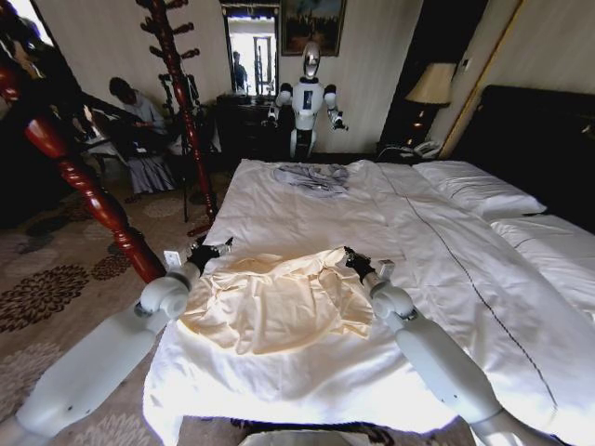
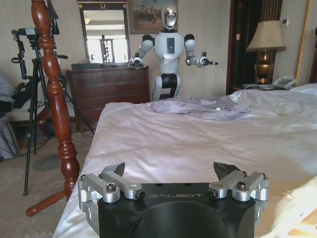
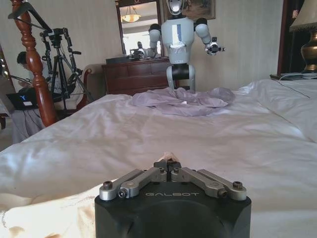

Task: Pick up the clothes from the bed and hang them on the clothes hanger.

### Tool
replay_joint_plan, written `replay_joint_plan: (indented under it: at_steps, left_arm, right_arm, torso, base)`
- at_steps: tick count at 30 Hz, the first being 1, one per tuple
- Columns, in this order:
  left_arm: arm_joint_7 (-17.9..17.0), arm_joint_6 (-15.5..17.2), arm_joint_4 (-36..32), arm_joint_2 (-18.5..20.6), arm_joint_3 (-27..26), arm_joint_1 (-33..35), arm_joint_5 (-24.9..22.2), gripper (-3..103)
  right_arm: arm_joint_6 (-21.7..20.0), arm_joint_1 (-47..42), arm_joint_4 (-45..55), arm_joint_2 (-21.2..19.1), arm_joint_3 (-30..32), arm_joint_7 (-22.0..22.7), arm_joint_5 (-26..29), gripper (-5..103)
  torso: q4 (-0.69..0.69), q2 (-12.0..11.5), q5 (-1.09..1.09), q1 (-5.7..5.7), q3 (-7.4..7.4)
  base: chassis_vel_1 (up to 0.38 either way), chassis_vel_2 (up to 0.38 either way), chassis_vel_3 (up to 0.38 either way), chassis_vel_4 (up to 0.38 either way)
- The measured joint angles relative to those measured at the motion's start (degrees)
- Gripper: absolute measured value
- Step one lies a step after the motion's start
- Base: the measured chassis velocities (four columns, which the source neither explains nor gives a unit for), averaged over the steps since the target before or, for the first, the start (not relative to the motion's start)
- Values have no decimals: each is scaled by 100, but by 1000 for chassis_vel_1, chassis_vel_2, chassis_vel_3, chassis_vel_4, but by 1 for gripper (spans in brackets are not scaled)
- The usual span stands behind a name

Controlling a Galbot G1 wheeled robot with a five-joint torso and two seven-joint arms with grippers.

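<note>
White-sheeted bed [image 1: 307, 209] fills the centre and right of the head view, with our two grippers at the cream clothes [image 1: 274, 302].

We have the clothes lying crumpled on the bed's near part, lower centre of the frame. Our left gripper [image 1: 212, 249] sits at the garment's upper-left edge, near the bed's side; its wrist view shows the jaws spread wide with nothing between them. Our right gripper [image 1: 353, 259] sits at the garment's upper-right edge; its wrist view shows the fingers [image 3: 168, 165] closed together on a small fold of the cream cloth. Grey garment [image 1: 311, 177] lies farther up the bed, upper centre. Reddish coat stand [image 1: 181, 93] rises at upper left, off the bed.
</note>
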Motion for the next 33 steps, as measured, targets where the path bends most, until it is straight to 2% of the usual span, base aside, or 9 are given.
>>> replay_joint_plan:
  at_steps: [2, 7, 16, 17, 20, 22, 25, 27, 33]
  left_arm:
    - [28, -30, -47, -91, 91, 73, 200, 100]
    - [39, -81, -155, -138, 91, 281, 395, 100]
    - [60, -86, -404, -171, 39, 677, 540, 100]
    - [60, -86, -404, -171, 39, 677, 540, 100]
    - [54, -87, -456, -158, 22, 700, 539, 100]
    - [54, -87, -459, -158, 22, 702, 539, 100]
    - [39, -87, -577, -158, 30, 825, 626, 100]
    - [41, -90, -620, -153, 26, 930, 726, 100]
    - [42, -102, -762, -149, -26, 1241, 930, 100]
  right_arm:
    - [-5, -169, 25, -21, 188, 34, -73, 0]
    - [-32, -286, 27, -47, 313, 60, -137, 4]
    - [-114, -456, 19, -59, 707, 285, -342, 43]
    - [-114, -456, 19, -59, 707, 285, -342, 43]
    - [-394, -569, 439, -49, 848, 627, 509, 54]
    - [-412, -573, 458, -46, 855, 648, 554, 54]
    - [-1147, -648, 1091, 341, 1369, 2097, 2972, 71]
    - [-1305, -609, 1193, 541, 1562, 2618, 3802, 82]
    - [-1491, -548, 1111, 924, 1789, 3040, 4651, 96]
  torso:
    - [-15, 0, -2, 0, 0]
    - [-7, 0, 2, 1, 1]
    - [-6, 0, 0, 0, 1]
    - [-6, 0, 0, 0, 1]
    - [-8, 0, 0, 0, 1]
    - [-8, 0, 0, 1, 1]
    - [-8, 0, -2, 0, 0]
    - [-9, 0, -1, 0, 1]
    - [-7, 0, -1, 0, 1]
  base:
    - [0, 0, 0, 0]
    - [0, 0, 0, 0]
    - [0, 0, 0, 0]
    - [0, 0, 0, 0]
    - [0, 0, 0, 0]
    - [0, 0, 0, 0]
    - [0, 0, 0, 0]
    - [0, 0, 0, 0]
    - [0, 0, 0, 0]
